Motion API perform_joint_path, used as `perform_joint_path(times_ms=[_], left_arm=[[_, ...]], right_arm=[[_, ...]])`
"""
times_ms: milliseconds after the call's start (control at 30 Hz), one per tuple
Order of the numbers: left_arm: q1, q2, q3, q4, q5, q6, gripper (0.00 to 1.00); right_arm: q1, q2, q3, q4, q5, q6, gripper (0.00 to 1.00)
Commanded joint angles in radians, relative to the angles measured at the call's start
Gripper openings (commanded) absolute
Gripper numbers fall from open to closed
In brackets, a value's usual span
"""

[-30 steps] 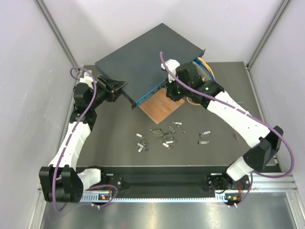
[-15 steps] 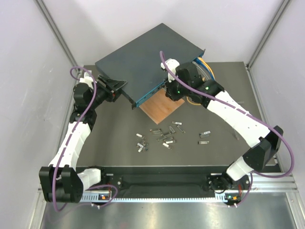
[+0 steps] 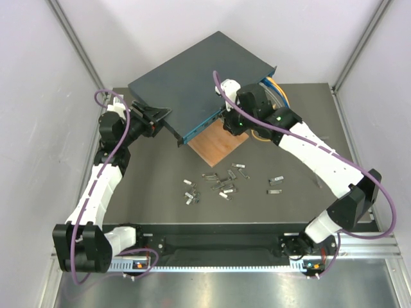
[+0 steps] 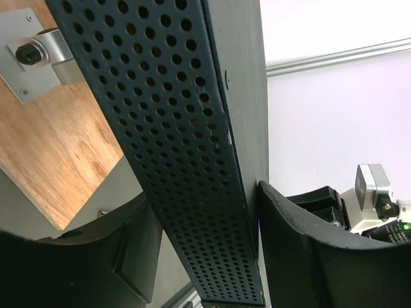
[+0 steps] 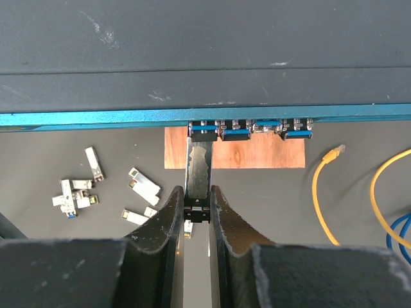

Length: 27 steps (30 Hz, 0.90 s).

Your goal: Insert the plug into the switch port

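Practically nothing has moved over the last second: both arms sit where they were and neither pincer has widened or narrowed, so you are looking at a pause at the mouth of the socket, not at a push in progress. Your right pincer (image 5: 197,200) is closed narrow on the plug (image 5: 198,170), a slim silver module held by its rear end, with its nose up against the leftmost port (image 5: 203,132) in the row on the teal front face of the switch (image 5: 205,51). Most of the plug's body still shows between the fingers and the face, so it reads as not yet seated, though you cannot tell from here how deep the nose has gone. Your left pincer (image 4: 207,192) stands about half open and clamps the switch's perforated side wall, a finger on each side, bracing the box. The switch lies at the far side of the bench (image 3: 160,212), its front edge over the brown board (image 3: 215,146); the loose modules (image 3: 218,183) lie well apart from it, and a yellow cable (image 5: 324,186) lies to the plug's right. With nothing shifted, the insertion itself remains: a straight push along the plug's length looks the likely need, while the left arm holds the box against it.
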Motion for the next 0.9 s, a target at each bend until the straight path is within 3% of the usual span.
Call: perform_joint_path(times_ms=[0,167,433,867], left_arm=[[-0.016,0.01,0.023,0.05,-0.004,0.049,0.04],[-0.016,0.01,0.023,0.05,-0.003,0.047,0.04],[-0.016,0.008,0.02,0.052,0.0,0.046,0.04],[-0.018,0.007,0.017,0.046,0.002,0.055,0.04]], right_arm=[[0.026,0.019,0.02,0.067,-0.014,-0.023,0.0],[0.021,0.02,0.003,0.082,0.029,-0.019,0.0],[0.006,0.02,0.019,0.09,-0.031,-0.022,0.0],[0.007,0.062,0.174,0.033,-0.1,-0.048,0.0]])
